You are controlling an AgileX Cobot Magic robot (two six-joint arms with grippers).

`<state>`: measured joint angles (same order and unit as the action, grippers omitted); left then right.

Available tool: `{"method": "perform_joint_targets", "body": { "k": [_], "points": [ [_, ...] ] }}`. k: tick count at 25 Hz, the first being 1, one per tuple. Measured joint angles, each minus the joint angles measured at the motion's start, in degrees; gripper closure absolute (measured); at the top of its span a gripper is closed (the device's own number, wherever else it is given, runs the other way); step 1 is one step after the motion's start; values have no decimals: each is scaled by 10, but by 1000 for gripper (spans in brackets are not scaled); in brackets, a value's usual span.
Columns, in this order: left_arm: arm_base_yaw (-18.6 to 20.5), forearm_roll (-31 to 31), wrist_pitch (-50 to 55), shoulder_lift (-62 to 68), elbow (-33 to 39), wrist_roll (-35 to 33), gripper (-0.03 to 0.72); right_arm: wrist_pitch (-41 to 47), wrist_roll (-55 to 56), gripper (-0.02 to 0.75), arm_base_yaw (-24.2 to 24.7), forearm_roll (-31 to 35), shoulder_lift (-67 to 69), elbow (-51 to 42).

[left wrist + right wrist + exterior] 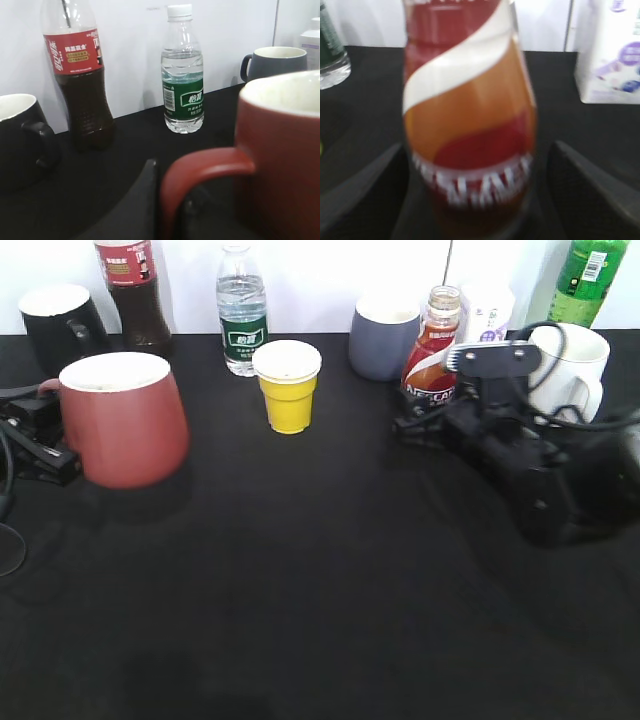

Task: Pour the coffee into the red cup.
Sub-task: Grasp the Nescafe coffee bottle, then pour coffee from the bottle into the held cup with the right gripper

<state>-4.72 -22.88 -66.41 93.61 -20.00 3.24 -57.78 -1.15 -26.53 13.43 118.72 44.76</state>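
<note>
Nescafe coffee btl (432, 355) upright, uncapped, rear right; red cup (125, 418) upright, empty, front left

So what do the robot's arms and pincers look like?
Both are black. The right arm is chunky and blocky, with black cables looping over it and a pale grey plate on top near the wrist. Its right pincer has two flat, dark, wedge-shaped fingers. The left pincer is matt black too, with one cable trailing beside it.

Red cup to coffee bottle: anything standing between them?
Exterior view: only the yellow cup stands between the red cup and the coffee bottle; otherwise bare black table.
</note>
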Motion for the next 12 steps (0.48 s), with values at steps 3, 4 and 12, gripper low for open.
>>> {"method": "perform_joint_targets", "body": {
  "k": [3,4,12],
  "points": [
    [0,0,0,0,0,0,645,0,0,73,0,18,38,51],
    [0,0,0,0,0,0,645,0,0,78,0,19,51,66],
    [0,-1,0,0,0,0,645,-12,-5,208,0,19,80,105]
  ]
}}
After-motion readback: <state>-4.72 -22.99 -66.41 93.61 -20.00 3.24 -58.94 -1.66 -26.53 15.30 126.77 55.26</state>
